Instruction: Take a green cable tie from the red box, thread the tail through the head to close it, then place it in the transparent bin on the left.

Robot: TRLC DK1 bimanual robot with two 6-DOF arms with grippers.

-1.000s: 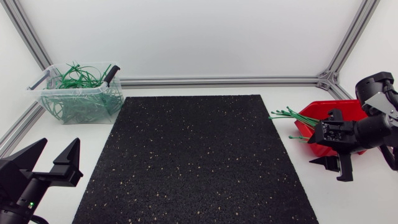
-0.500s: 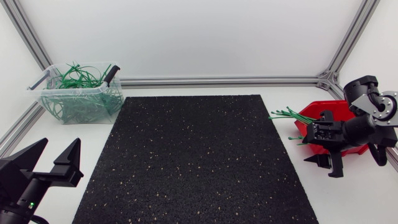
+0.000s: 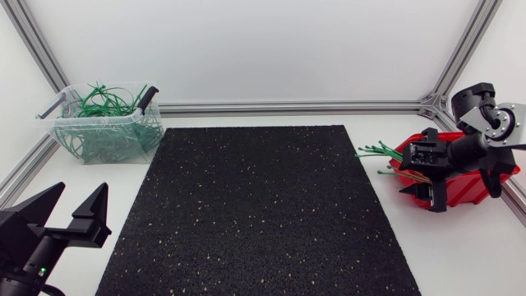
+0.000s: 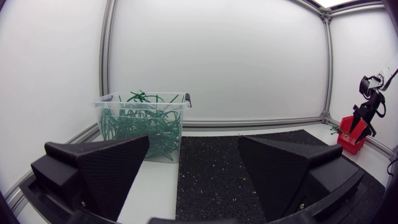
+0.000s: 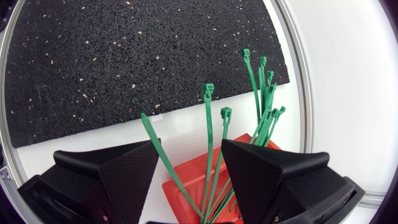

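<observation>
The red box (image 3: 465, 187) sits at the table's right edge, with green cable ties (image 3: 374, 150) sticking out of it toward the black mat (image 3: 255, 205). My right gripper (image 3: 422, 196) hangs open over the box's front left corner, holding nothing. In the right wrist view several ties (image 5: 208, 143) fan out of the red box (image 5: 198, 182) below the open gripper (image 5: 189, 150). The transparent bin (image 3: 146, 131), full of green ties, stands at the back left. My left gripper (image 3: 78, 193) is open near the front left corner, empty, and faces the bin (image 4: 142, 124) in its own view.
The black mat covers the middle of the table. Aluminium frame rails (image 3: 288, 107) run along the back edge and both sides. Across the mat, the left wrist view takes in my right arm (image 4: 367, 106) above the red box (image 4: 349, 138).
My right gripper has moved from in front of the red box back over its front left corner. The left arm has not moved.
</observation>
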